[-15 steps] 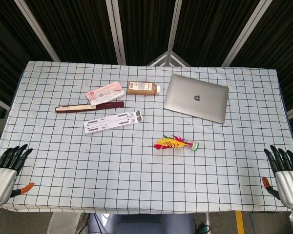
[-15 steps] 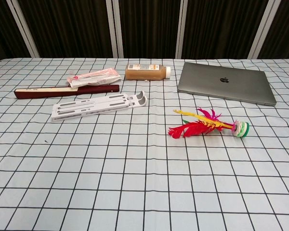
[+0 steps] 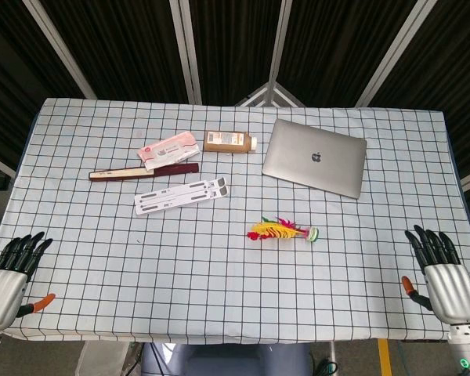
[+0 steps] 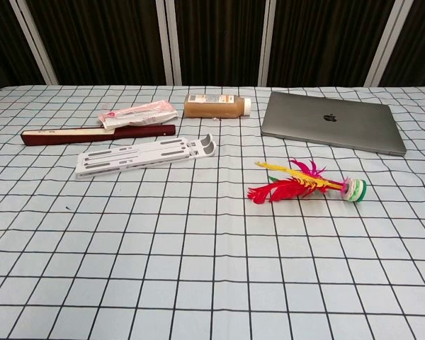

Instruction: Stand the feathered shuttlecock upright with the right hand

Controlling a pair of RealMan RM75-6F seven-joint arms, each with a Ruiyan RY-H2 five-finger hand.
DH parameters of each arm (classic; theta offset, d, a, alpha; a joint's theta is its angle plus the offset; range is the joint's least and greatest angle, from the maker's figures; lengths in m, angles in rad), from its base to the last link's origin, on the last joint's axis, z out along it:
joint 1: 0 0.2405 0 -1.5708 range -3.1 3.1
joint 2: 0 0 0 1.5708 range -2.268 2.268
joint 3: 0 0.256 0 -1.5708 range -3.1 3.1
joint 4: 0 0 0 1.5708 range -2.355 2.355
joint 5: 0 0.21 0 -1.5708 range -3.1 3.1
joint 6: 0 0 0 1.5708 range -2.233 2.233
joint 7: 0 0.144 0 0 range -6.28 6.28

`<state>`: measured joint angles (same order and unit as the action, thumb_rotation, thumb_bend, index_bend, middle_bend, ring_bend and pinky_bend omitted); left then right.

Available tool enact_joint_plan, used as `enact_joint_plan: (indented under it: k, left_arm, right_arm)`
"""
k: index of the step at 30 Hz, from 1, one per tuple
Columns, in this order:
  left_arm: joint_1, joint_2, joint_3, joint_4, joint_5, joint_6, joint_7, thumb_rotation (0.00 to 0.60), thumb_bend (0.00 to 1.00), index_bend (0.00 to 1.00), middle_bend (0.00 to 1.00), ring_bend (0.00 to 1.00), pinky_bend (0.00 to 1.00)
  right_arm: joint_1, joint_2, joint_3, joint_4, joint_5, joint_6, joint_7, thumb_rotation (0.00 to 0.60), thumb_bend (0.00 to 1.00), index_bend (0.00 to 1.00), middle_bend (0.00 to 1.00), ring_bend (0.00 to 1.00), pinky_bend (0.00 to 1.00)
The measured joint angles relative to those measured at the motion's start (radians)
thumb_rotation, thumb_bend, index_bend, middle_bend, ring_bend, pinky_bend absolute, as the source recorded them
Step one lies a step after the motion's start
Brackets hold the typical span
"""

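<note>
Lying on its side near the middle of the checked tablecloth (image 3: pixel 219 266), the feathered shuttlecock (image 3: pixel 282 231) is seen in the head view with its red and yellow plumes pointing left and its round base to the right. It is placed flat, so the task is judged not yet begun, and the base is turned toward the robot's right, which should suit a grasp from that side. The right hand (image 3: pixel 439 266) is held at the near right edge of the table, well apart from the shuttlecock, palm down, fingers straight and slightly spread, nothing in them. The left hand (image 3: pixel 12 270) is parked at the near left corner in much the same pose, empty, presumably kept out of the way. A closed laptop (image 3: pixel 315 157), a brown bottle (image 3: pixel 229 142), a pink packet (image 3: pixel 168 150), a dark red strip (image 3: pixel 143 171) and a white folding stand (image 3: pixel 182 196) are laid further back.

In the chest view neither hand is shown. The shuttlecock (image 4: pixel 308 183) is seen right of centre, resting on its feathers and base rim, with the laptop (image 4: pixel 329 129) beyond it.
</note>
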<state>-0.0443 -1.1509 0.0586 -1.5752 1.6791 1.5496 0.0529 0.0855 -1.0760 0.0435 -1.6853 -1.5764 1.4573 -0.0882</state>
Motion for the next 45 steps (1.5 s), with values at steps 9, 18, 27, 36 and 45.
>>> enact_joint_plan:
  k: [9, 18, 27, 36, 45]
  left_arm:
    - [-0.002, 0.005, 0.0, -0.003, -0.005, -0.004, -0.013, 0.6, 0.0, 0.0, 0.0, 0.0, 0.0]
    - [-0.006, 0.013, -0.001, -0.009, -0.013, -0.013, -0.037, 0.6, 0.0, 0.0, 0.0, 0.0, 0.0]
    - [-0.01, 0.02, -0.002, -0.02, -0.022, -0.025, -0.051, 0.6, 0.0, 0.0, 0.0, 0.0, 0.0]
    - [-0.012, 0.025, -0.002, -0.025, -0.028, -0.031, -0.065, 0.6, 0.0, 0.0, 0.0, 0.0, 0.0]
    - [-0.016, 0.029, -0.002, -0.029, -0.029, -0.037, -0.074, 0.6, 0.0, 0.0, 0.0, 0.0, 0.0]
  right_arm:
    - [0.153, -0.126, 0.087, -0.103, 0.089, -0.171, -0.131, 0.6, 0.41, 0.33, 0.09, 0.0, 0.0]
    - [0.288, -0.378, 0.166, -0.091, 0.299, -0.285, -0.293, 0.6, 0.41, 0.4, 0.14, 0.0, 0.0]
    - [0.376, -0.573, 0.198, -0.009, 0.397, -0.308, -0.387, 0.6, 0.41, 0.45, 0.17, 0.0, 0.0]
    - [0.441, -0.684, 0.245, 0.094, 0.46, -0.301, -0.42, 0.6, 0.41, 0.46, 0.18, 0.0, 0.0]
    - [0.47, -0.741, 0.261, 0.169, 0.486, -0.292, -0.402, 0.6, 0.41, 0.48, 0.19, 0.0, 0.0]
